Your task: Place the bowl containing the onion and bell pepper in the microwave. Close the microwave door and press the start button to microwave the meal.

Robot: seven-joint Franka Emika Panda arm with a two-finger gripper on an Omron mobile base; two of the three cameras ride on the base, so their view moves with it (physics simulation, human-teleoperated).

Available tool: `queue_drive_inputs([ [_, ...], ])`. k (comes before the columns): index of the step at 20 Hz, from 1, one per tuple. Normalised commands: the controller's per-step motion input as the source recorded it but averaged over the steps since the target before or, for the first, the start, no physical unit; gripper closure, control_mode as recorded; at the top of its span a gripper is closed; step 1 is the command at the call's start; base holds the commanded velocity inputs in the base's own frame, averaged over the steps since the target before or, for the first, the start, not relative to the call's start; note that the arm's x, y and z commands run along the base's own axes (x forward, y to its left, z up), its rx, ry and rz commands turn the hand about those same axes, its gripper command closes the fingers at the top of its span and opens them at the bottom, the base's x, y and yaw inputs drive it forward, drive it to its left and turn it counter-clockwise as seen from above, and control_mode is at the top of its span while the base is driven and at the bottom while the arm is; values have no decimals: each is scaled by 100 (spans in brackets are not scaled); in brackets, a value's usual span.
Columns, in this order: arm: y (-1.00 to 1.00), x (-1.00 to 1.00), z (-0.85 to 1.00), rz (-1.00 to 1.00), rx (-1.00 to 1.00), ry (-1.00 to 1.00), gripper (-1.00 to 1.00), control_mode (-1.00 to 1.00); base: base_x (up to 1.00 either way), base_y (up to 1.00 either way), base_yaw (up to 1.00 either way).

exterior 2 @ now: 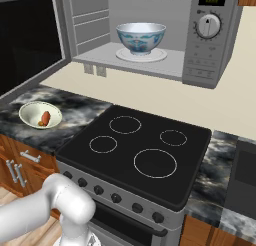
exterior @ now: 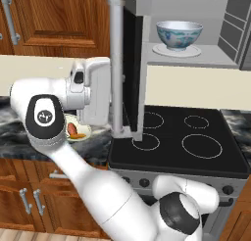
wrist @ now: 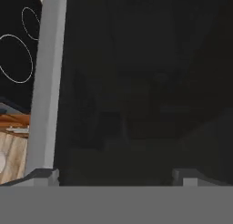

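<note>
The microwave [exterior 2: 210,50] stands open above the stove. The bowl [exterior 2: 141,37], deep, white inside with a light blue patterned wall, sits on the turntable plate [exterior 2: 142,55] in the cavity; it is also the bowl [exterior: 179,33] in the left base view. The onion and bell pepper are hidden below its rim. The microwave door [exterior: 131,73] is swung wide open and stands edge-on, and its black glass [wrist: 136,91] is close in front of the hand. My gripper [wrist: 113,177] is open against the door's outer face, holding nothing. My hand [exterior: 95,90] is just left of the door.
A shallow cream bowl [exterior 2: 40,115] with orange-red food sits on the dark marble counter [exterior 2: 80,112] left of the stove. The black cooktop [exterior 2: 140,145] lies under the microwave. The control panel with a dial [exterior 2: 207,26] is on the microwave's right side. Wooden cabinets [exterior: 54,19] hang at upper left.
</note>
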Motion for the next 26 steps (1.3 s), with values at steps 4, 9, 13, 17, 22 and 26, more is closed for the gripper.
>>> queue_drive_inputs([
  [4,-100,-11,0,-15,26,-4,-100,-100,0,0,0],
  [9,-100,-1,0,0,29,-10,-100,-100,0,0,0],
  [13,-100,0,-3,4,28,-14,-100,-100,0,0,0],
  [17,-100,2,-6,10,25,-16,-100,-100,0,0,0],
  [22,-69,19,-6,18,11,-26,-100,-100,0,0,0],
  [26,-41,23,-11,11,0,-31,-100,-100,0,0,0],
])
